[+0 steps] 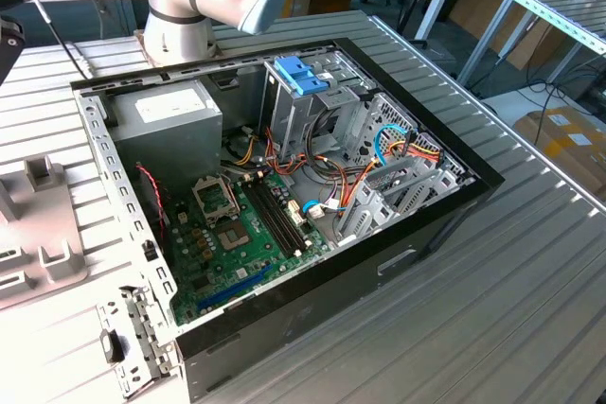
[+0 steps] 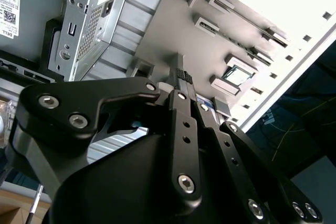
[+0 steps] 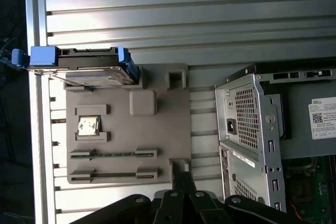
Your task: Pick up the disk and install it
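Observation:
The disk is a dark flat drive with bright blue side rails and a blue end tab. In the first wrist view it stands on edge in a slot at one end of a grey fixture plate. My gripper hovers over the opposite end of that plate, well apart from the disk. Its black fingers are pressed together, shut on nothing. In the second wrist view the gripper points at the same plate. The open computer case lies on the table beside the plate.
Inside the case stand a tall metal drive cage with a light blue latch, a power supply, a green motherboard and loose cables. The arm's base rises behind the case. A small chip rests on the fixture plate.

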